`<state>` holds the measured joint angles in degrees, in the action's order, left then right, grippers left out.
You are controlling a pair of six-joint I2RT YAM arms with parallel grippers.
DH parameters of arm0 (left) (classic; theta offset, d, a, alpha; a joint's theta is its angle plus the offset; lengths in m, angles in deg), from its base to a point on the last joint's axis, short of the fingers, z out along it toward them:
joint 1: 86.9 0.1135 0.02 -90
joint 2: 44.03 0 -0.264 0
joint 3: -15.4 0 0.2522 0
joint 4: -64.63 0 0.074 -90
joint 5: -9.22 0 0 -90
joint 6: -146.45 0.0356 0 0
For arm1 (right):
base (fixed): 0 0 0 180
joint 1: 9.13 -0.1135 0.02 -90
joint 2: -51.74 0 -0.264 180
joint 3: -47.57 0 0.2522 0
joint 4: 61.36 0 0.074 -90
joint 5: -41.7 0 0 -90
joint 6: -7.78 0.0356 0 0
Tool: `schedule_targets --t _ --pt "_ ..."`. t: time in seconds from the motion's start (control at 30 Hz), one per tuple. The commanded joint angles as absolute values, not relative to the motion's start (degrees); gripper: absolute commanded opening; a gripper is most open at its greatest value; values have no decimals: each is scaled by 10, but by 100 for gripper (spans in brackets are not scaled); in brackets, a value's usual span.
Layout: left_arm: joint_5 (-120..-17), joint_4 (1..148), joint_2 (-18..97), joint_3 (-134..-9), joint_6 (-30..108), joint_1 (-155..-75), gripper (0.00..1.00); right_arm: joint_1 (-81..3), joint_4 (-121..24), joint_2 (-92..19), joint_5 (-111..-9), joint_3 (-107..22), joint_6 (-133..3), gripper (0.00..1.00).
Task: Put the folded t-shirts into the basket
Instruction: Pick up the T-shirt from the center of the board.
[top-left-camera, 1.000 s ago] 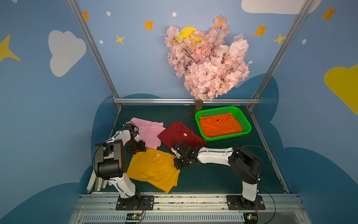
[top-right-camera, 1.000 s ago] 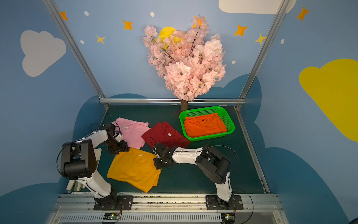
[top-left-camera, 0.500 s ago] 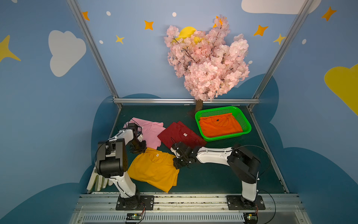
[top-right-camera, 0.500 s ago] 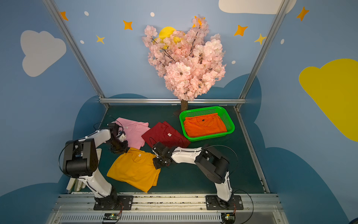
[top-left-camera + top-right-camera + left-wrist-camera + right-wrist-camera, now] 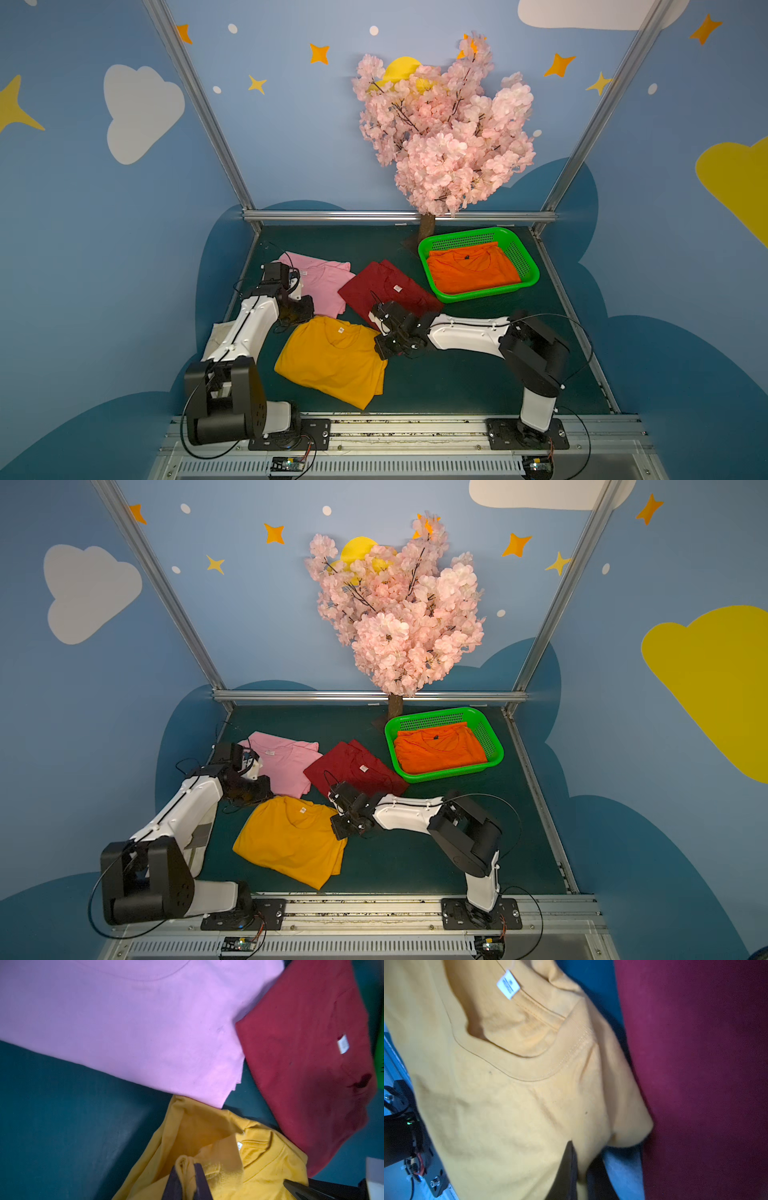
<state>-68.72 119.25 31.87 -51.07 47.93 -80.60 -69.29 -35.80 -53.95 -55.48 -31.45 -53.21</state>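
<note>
Mustard t-shirt (image 5: 332,365) — nipped in left claw (image 5: 185,1167), right claw (image 5: 581,1153)

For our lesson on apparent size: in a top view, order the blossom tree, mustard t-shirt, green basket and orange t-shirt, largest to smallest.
Blossom tree
Mustard t-shirt and green basket: alike, shirt nearer the camera, unranked
Orange t-shirt

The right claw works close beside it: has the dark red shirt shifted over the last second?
No. The dark red shirt lies as before, its corner the same gap from the basket rim.
</note>
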Motion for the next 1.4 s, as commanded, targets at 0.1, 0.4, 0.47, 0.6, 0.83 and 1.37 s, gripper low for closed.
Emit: schedule_targets --t 0.1,0.4,0.47,0.6,0.83,1.37 --pt "-633 1148 234 -479 407 -807 3 -663 -314 -475 -543 -329 -549 0" --pt "-570 1138 160 -483 350 -813 2 -632 -240 -435 -538 -363 -567 0" --pt "-569 1139 143 -485 337 -819 3 -620 -223 -419 -544 -368 -574 0" --pt "-575 1142 104 -490 313 -833 3 -594 -188 -380 -562 -372 -588 0" --pt "-592 1109 59 -497 238 -887 2 -529 -133 -309 -592 -377 -612 0" --pt "-733 951 314 -586 224 -1073 3 -381 -109 -231 -592 -285 -626 0"
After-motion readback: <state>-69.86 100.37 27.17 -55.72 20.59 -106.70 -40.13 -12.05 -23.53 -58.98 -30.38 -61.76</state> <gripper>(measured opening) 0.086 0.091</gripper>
